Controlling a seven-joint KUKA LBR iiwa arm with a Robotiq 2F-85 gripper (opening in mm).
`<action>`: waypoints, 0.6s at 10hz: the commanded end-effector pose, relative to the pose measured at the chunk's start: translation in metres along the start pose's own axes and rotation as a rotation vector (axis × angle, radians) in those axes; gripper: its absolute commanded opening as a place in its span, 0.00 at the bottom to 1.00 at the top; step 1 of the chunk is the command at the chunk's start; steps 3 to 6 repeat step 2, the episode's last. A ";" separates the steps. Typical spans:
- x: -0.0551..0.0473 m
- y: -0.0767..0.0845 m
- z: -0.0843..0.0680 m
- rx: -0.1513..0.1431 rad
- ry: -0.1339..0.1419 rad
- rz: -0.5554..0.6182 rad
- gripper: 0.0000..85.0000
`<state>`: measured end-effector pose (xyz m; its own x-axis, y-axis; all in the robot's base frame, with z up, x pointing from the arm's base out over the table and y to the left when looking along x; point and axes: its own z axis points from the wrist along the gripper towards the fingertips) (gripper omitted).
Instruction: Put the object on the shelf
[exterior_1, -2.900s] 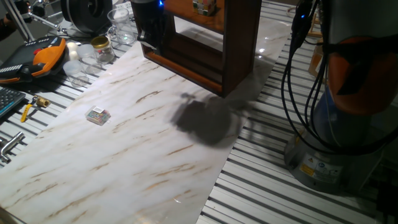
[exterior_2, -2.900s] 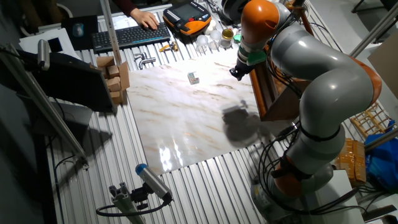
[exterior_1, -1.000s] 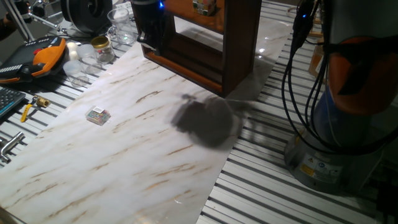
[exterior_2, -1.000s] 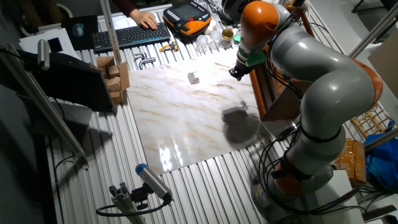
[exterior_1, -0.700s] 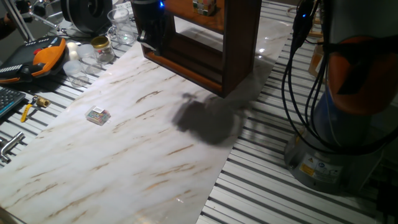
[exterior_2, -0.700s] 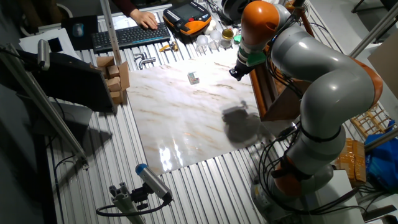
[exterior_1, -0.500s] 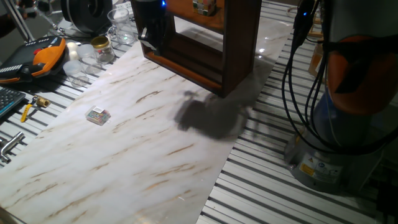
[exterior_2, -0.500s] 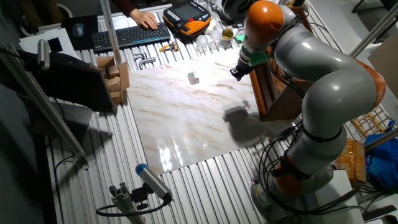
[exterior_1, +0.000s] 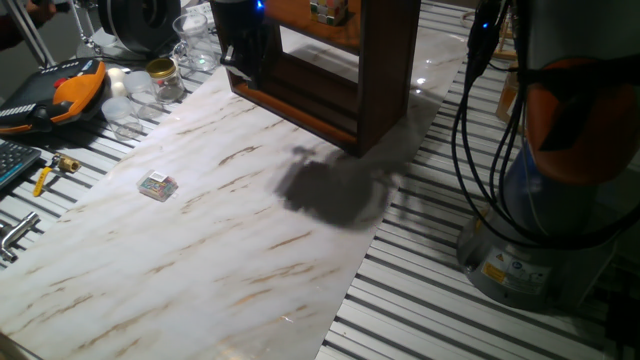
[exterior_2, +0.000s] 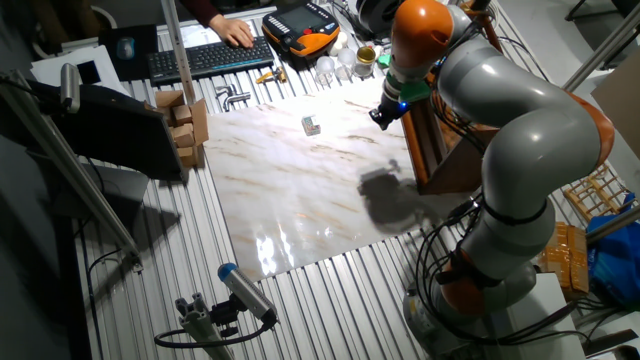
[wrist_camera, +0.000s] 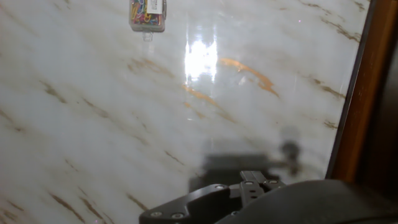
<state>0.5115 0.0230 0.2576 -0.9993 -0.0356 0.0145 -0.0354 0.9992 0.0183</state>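
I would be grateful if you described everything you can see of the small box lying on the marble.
The box is small, flat and whitish. In the hand view it looks like clear plastic holding many-coloured bits, with a white label on top. It lies flat and alone on the marble tabletop, towards the side with the jars and tools. Nothing touches it; the gripper hangs well away, by the shelf.

The tool (exterior_2: 377, 115) hangs just beside the shelf (exterior_1: 345, 75) frame, which blocks that side. Away from it, the marble surface (exterior_1: 200, 250) lies open up to the small block (exterior_1: 157, 185); jars (exterior_1: 162, 78) crowd the far edge.
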 end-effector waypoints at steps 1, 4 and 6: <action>0.000 0.000 0.000 0.000 -0.023 0.007 0.00; -0.001 0.000 0.001 0.007 -0.051 0.009 0.00; -0.001 0.000 0.001 0.007 -0.051 0.009 0.00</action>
